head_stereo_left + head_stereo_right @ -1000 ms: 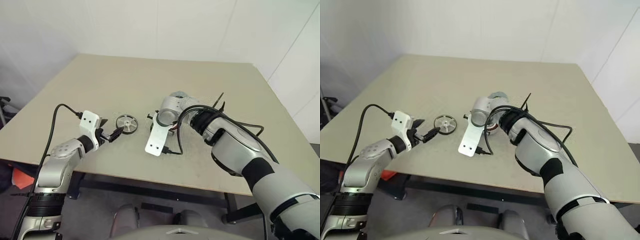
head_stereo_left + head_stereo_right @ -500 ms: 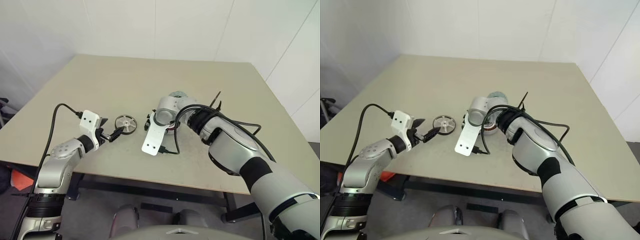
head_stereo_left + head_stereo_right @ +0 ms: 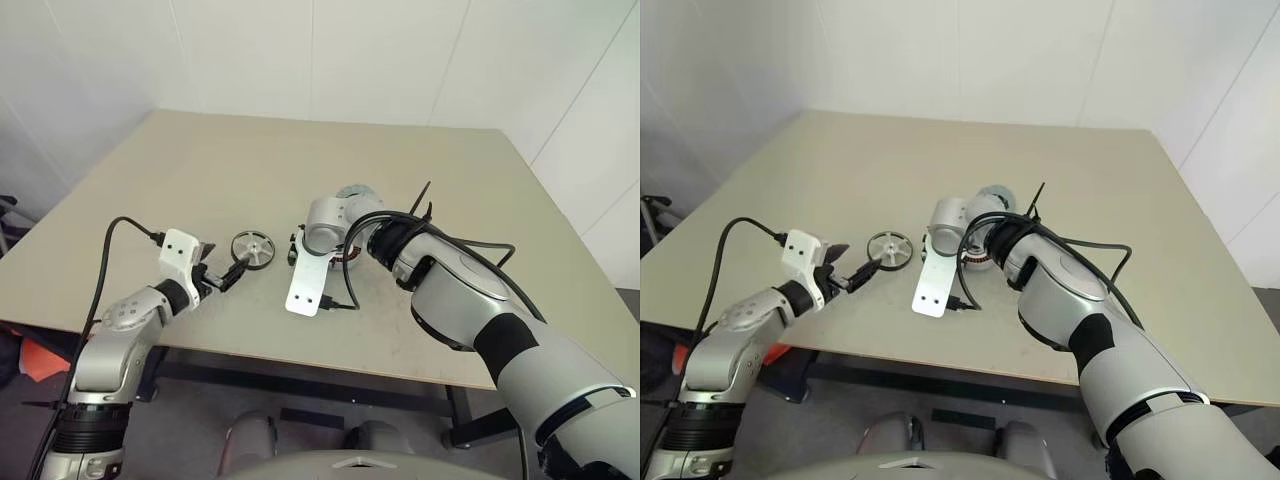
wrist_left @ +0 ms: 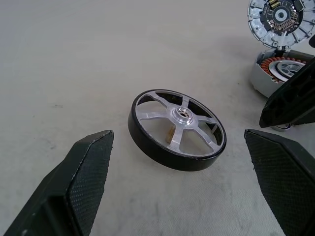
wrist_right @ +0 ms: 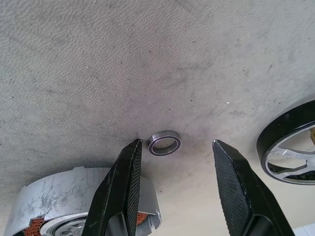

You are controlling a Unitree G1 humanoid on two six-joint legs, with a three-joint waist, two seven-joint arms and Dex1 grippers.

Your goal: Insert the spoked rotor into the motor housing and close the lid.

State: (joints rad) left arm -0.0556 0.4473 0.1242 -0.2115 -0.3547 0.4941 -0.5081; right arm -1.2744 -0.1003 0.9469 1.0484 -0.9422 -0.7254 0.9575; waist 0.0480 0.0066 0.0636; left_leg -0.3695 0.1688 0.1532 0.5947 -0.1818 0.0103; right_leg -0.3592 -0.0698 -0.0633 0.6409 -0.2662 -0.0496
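both end effectors stand released: left end effector frames the spoked rotor at frame centre, needing closure, right end effector hovers beside the motor housing.

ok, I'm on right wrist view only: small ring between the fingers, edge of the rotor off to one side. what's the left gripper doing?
Observer: The left gripper is open, one finger on either side of the spoked rotor, touching neither side.
Operator: Rotor lying flat?
Observer: Yes, flat on the table, with nothing holding it.
Operator: And the lid?
Observer: The lid is open, standing up behind the motor housing, with its circuit side facing the left wrist camera.
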